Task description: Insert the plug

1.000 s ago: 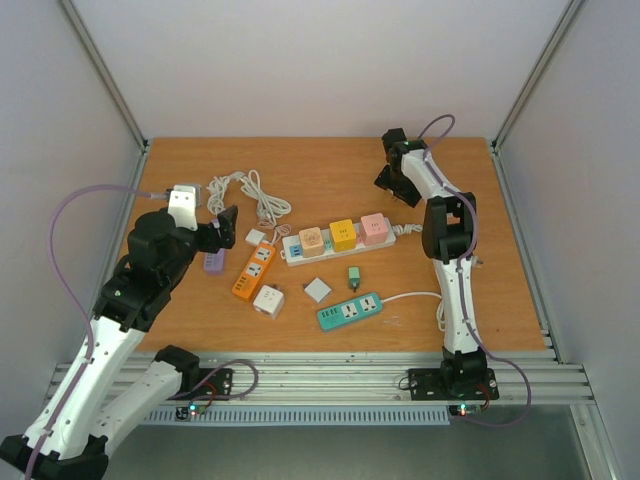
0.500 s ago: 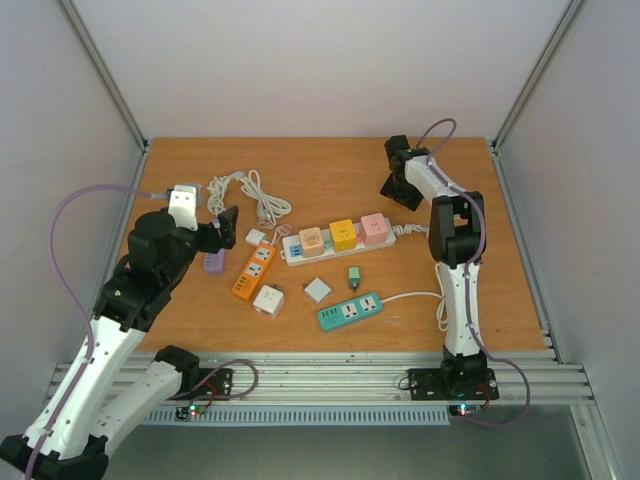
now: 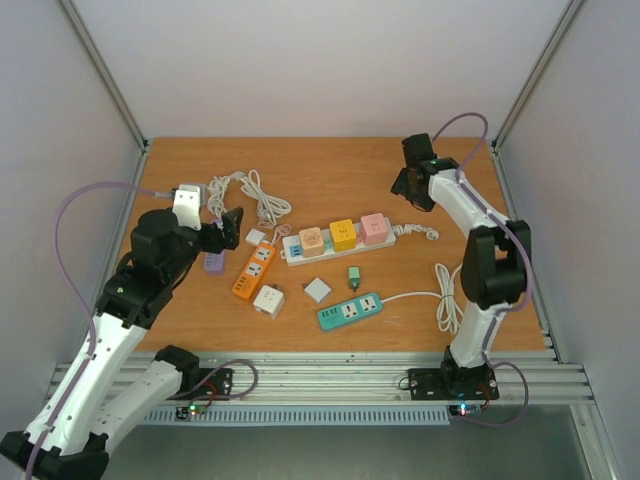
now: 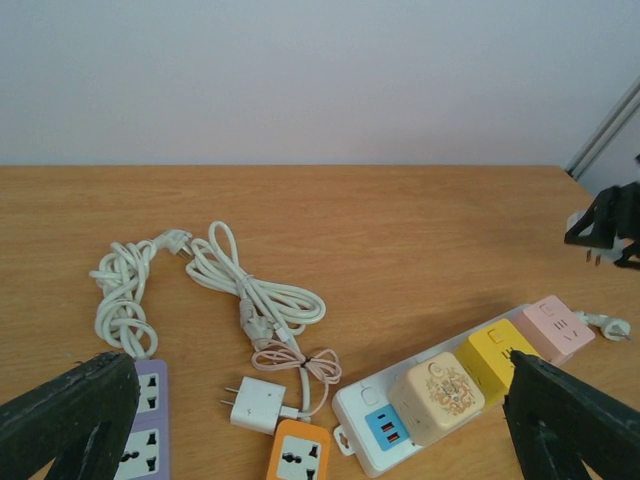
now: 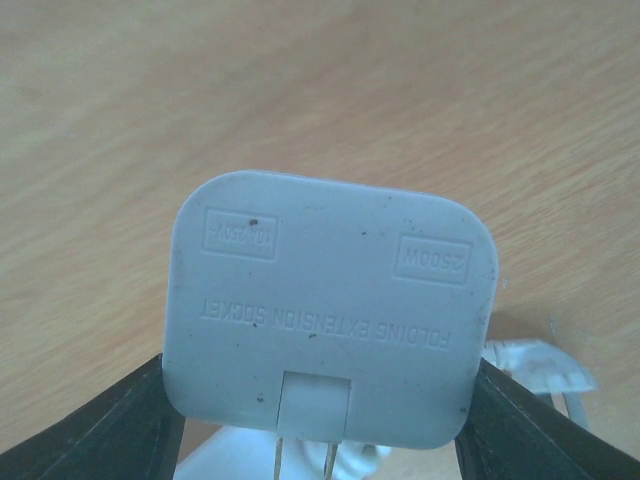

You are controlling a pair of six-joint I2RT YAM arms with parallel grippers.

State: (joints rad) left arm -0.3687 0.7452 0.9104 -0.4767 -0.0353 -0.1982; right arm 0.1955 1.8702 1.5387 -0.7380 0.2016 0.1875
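Right claw [image 3: 411, 186] pinches the white plug [image 5: 325, 305] by its two sides; left claw [image 3: 229, 228] stands wide apart, holding nothing.

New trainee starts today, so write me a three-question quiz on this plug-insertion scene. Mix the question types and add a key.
1. True or false: the right gripper is shut on the grey plug.
2. Multiple choice: which cube on the white power strip lies nearest the right gripper? A. pink cube B. yellow C. beige
3. Fill in: the jaws of the left gripper stand ___.

Key: 1 true; 2 A; 3 open.
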